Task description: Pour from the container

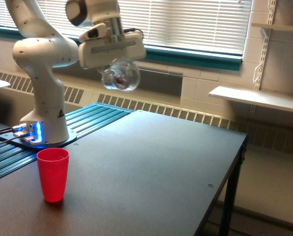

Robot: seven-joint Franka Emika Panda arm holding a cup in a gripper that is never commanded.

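The clear rounded jar (120, 76) hangs high above the back of the dark table, with small reddish-brown bits showing through its wall. My gripper (114, 66) is shut on the jar from the side, under the white hand block. The jar is up and to the exterior view's right of the red cup (53, 174), well apart from it. The red cup stands upright near the table's front left, and I cannot see into it.
The dark table (151, 167) ends at an edge on the exterior view's right. My white arm base (45, 123) stands on a ribbed teal platform (87, 123) at the left. A wall shelf (257, 98) and window blinds are behind.
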